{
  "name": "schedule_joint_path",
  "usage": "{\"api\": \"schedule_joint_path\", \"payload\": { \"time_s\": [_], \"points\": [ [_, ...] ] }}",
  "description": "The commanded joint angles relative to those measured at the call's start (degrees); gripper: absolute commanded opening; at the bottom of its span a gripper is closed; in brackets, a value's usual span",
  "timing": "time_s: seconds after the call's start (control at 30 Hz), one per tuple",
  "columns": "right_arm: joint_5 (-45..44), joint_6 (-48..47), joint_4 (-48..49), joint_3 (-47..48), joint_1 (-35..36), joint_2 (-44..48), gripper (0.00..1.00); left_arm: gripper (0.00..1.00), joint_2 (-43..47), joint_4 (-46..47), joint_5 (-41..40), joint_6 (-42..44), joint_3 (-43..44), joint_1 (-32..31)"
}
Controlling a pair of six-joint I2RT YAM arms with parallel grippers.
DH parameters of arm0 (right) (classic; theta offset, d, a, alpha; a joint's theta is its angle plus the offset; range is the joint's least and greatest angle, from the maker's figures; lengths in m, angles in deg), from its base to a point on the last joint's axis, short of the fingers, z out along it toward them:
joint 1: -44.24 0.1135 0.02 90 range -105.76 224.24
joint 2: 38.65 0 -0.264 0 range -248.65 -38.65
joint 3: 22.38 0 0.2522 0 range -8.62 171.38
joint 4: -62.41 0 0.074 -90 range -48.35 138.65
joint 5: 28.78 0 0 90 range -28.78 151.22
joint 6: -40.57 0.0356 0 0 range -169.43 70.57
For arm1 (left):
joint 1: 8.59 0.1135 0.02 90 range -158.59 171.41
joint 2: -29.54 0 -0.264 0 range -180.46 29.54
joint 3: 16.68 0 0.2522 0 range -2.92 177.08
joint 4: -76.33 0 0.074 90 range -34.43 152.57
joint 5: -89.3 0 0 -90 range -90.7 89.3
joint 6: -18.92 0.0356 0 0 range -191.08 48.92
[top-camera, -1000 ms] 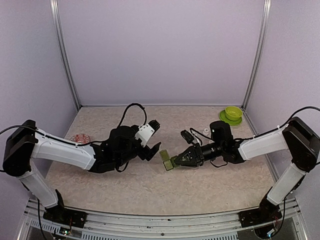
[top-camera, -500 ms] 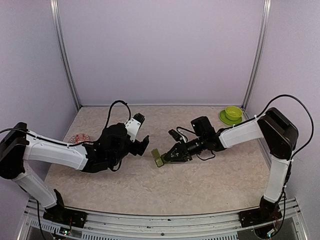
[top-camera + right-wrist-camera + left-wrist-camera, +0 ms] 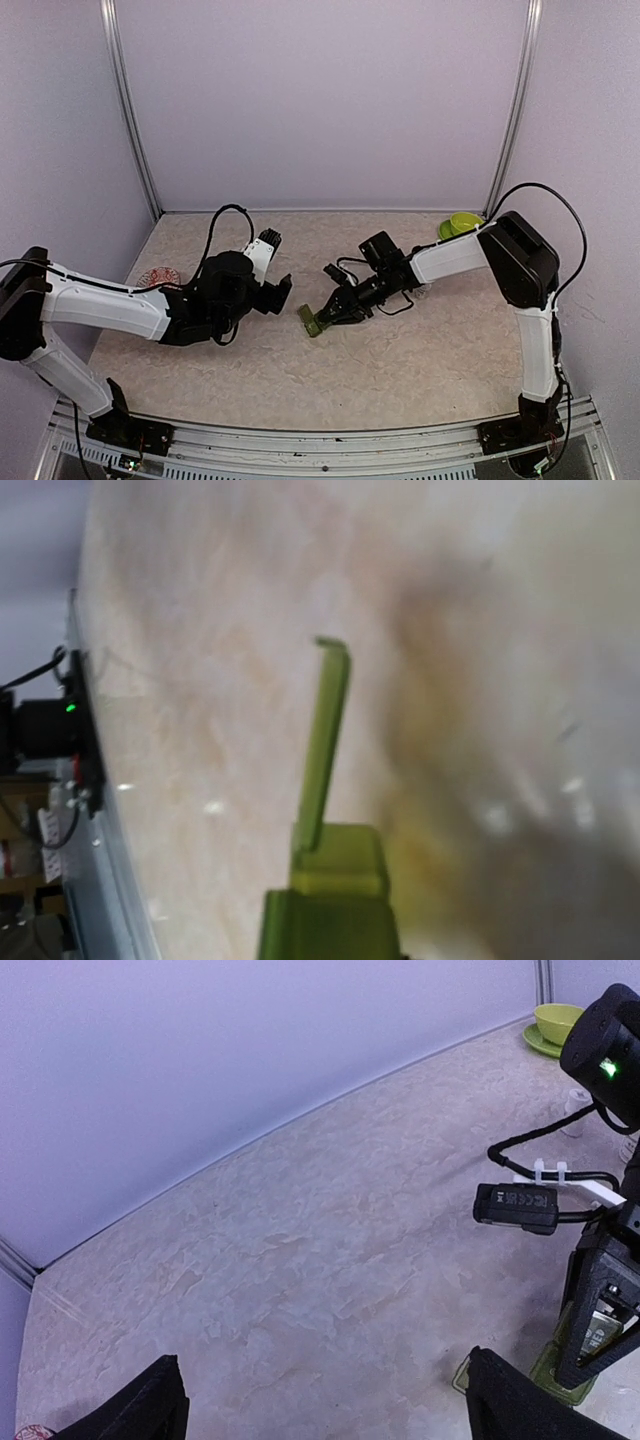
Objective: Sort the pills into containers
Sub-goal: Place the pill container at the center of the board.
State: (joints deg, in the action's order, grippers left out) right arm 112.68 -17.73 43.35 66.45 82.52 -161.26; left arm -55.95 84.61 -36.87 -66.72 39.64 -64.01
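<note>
The containers (image 3: 312,322) are a dark green strip resting low on the table near its middle, also seen in the left wrist view (image 3: 560,1380). One lid (image 3: 330,740) stands open above the strip's body (image 3: 335,880). My right gripper (image 3: 326,312) reaches in from the right, and its black fingers (image 3: 590,1300) are closed round the strip. My left gripper (image 3: 280,268) hovers just left of the strip, open and empty, its fingertips (image 3: 160,1405) wide apart over bare table. I cannot make out any pills.
A lime-green bowl (image 3: 465,225) on its saucer stands at the back right corner, also in the left wrist view (image 3: 558,1022). A small red-and-white dish (image 3: 160,275) lies at the left. A small pale bottle (image 3: 573,1120) stands behind the right arm. Walls enclose three sides.
My right arm has carried the containers leftward and down towards the table's middle. The left gripper has drawn back to the left, its fingers a little wider.
</note>
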Motion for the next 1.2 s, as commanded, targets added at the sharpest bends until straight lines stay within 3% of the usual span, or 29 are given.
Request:
{"api": "schedule_joint_path", "payload": {
  "time_s": [0.0,0.5,0.87,1.17],
  "points": [
    [-4.1,-4.7,-7.9,4.0,-0.6,-2.3,0.35,0.94,1.3,-1.6,-1.2,-2.4,-1.3,0.2],
    [-9.9,-10.0,-15.5,9.0,-4.4,-2.4,0.64,0.94,-0.1,-1.3,-0.3,-3.4,-1.0,0.2],
    [-24.9,-13.3,-20.0,4.9,-4.3,7.5,0.76,0.95,-0.6,-1.6,-0.6,-3.7,-0.6,0.3],
    [-26.2,-12.6,-17.4,-3.9,1.7,12.7,0.78,0.98,-2.1,-2.2,-0.8,-4.1,1.0,0.4]
  ]
}}
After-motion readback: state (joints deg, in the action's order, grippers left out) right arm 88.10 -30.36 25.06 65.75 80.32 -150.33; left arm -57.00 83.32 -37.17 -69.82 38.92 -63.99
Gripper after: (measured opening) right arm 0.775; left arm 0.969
